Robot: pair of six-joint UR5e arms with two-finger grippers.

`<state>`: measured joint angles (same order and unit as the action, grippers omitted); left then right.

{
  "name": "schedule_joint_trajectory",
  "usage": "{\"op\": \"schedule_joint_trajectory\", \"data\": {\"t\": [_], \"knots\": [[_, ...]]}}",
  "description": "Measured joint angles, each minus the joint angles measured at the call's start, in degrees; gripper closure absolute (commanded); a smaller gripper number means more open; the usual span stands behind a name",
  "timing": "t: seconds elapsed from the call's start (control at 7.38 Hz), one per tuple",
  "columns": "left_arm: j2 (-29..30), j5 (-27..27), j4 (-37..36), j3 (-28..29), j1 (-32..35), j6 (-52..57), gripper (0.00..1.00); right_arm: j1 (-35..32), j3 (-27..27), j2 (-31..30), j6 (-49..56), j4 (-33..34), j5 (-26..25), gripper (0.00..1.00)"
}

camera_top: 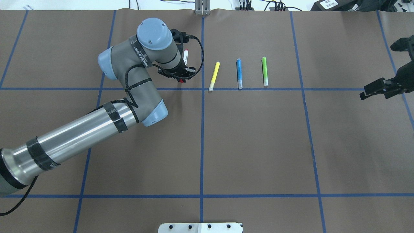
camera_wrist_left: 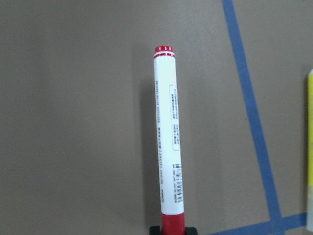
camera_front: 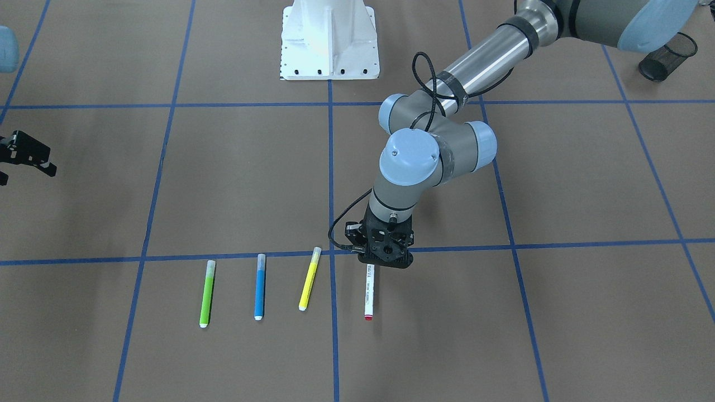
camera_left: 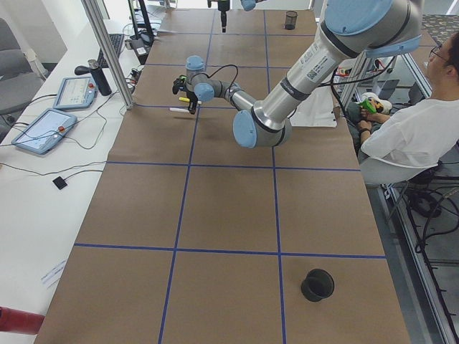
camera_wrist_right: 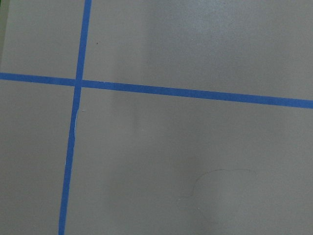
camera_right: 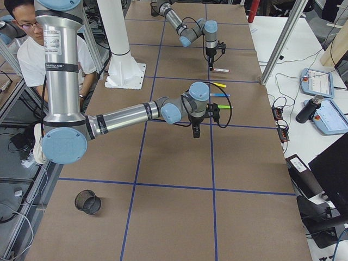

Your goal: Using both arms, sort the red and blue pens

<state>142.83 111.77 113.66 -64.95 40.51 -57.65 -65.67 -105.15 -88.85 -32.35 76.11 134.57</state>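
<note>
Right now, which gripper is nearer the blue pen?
Left. The left gripper is at the red pen, with just the yellow pen between it and the blue pen; the right gripper hangs far off beyond the green pen.

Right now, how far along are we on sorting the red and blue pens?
Nothing looks sorted yet: the green, blue and yellow markers lie in one row. In hand: the left gripper holds the red pen by one end. Left: the blue pen lies untouched between the yellow marker and the green marker, the right gripper well away.
</note>
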Motion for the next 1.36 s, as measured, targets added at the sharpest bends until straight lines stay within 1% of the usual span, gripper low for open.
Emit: {"op": "schedule_joint_trajectory", "data": {"t": [0.14, 0.27, 0.41, 0.54, 0.81, 0.95, 1.22, 1.36], "knots": [[0.0, 0.3, 0.1, -1.8, 1.0, -1.5, 1.0, 1.4, 0.2, 1.8, -1.7, 0.0, -0.6, 0.01], [-1.3, 1.2, 0.1, -4.6, 2.2, -2.1, 1.0, 3.3, 0.9, 4.1, -3.5, 0.0, -1.5, 0.01], [-4.2, 3.3, -0.2, -8.6, 3.8, -2.5, 1.0, 5.5, 1.7, 6.5, -5.8, 0.0, -2.3, 0.01], [-9.0, 6.0, -0.4, -14.1, 5.6, -3.3, 1.0, 8.6, 2.3, 9.2, -9.3, 0.0, -4.0, 0.01], [-20.8, 8.4, -0.8, -25.3, 8.6, -4.8, 1.0, 15.7, 4.3, 15.8, -18.2, 0.0, -9.9, 0.02], [-26.1, 9.6, -0.9, -29.5, 10.6, -4.8, 1.0, 18.2, 7.5, 20.2, -21.4, 0.0, -12.6, 0.03], [-38.2, 14.6, -1.1, -39.0, 16.1, -4.6, 1.0, 20.2, 18.1, 30.9, -23.9, 0.0, -15.3, 0.06], [-44.5, 16.4, -1.1, -43.9, 18.8, -4.5, 1.0, 20.5, 22.9, 35.2, -24.1, -0.2, -16.2, 0.08]]}}
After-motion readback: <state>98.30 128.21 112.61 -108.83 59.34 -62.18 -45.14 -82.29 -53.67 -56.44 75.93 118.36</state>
